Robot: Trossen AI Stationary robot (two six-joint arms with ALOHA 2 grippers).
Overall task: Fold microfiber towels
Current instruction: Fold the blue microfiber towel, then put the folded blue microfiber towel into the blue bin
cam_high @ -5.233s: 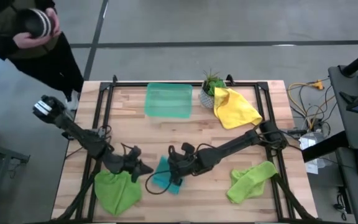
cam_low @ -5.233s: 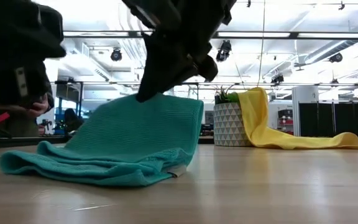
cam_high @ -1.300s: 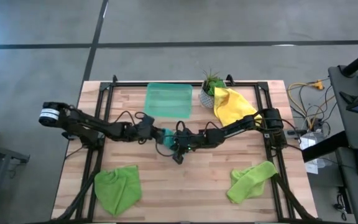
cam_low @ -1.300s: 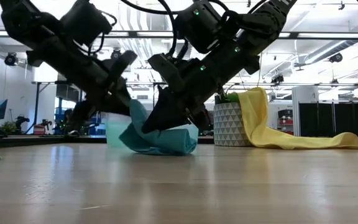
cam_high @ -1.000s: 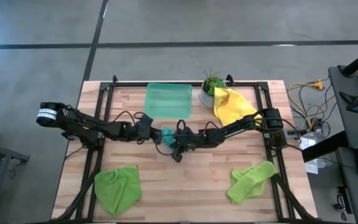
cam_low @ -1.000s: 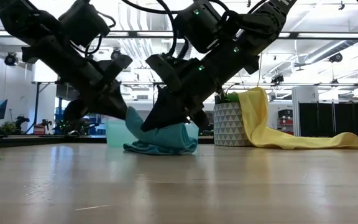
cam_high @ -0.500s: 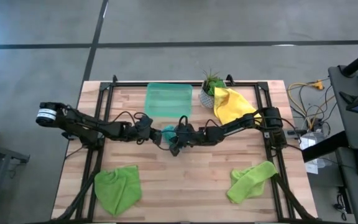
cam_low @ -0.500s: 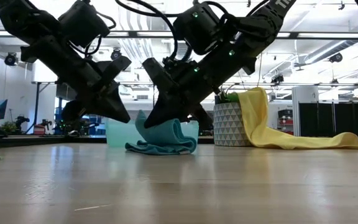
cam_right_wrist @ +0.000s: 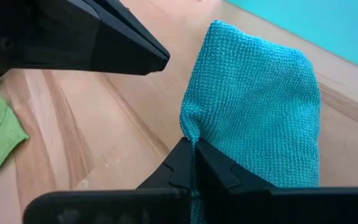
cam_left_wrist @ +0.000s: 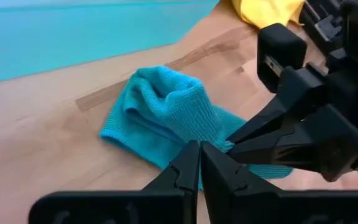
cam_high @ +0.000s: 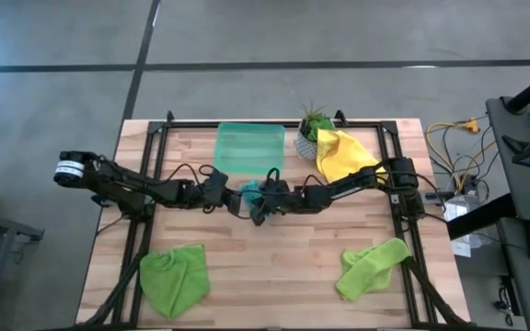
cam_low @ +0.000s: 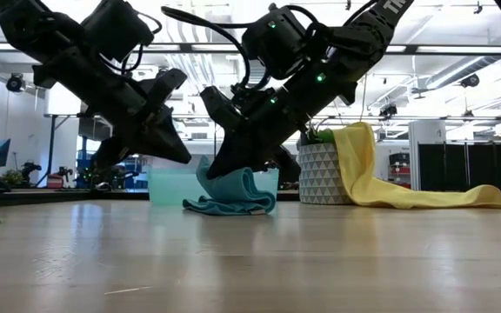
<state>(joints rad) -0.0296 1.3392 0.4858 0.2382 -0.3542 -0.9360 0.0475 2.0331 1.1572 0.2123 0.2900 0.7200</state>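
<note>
1. The teal-blue microfiber towel (cam_high: 250, 194) is lying bunched in a loose heap on the wooden table (cam_high: 283, 267), just in front of the translucent green tray (cam_high: 249, 149) near the table's far-centre.
2. The right gripper (cam_right_wrist: 193, 144) is pinching an edge of the teal-blue towel, its fingers pressed together on the fabric; in the low view part of the cloth is standing up in a fold beneath it.
3. The left gripper (cam_left_wrist: 200, 147) is sitting just to the left of the towel with its fingers pressed fully together and nothing between them; its tip is pointing at the cloth, just beside the right gripper's tip.
4. Both arms are reaching inward from opposite sides, meeting over the towel.
5. The yellow towel (cam_high: 348, 158) is draping off the potted plant (cam_high: 312, 129) at the far right and trailing onto the table.
6. One lime green towel (cam_high: 174, 279) is lying crumpled at the near left corner.
7. The other lime green towel (cam_high: 371, 266) is lying crumpled at the near right, well apart from both grippers.
</note>
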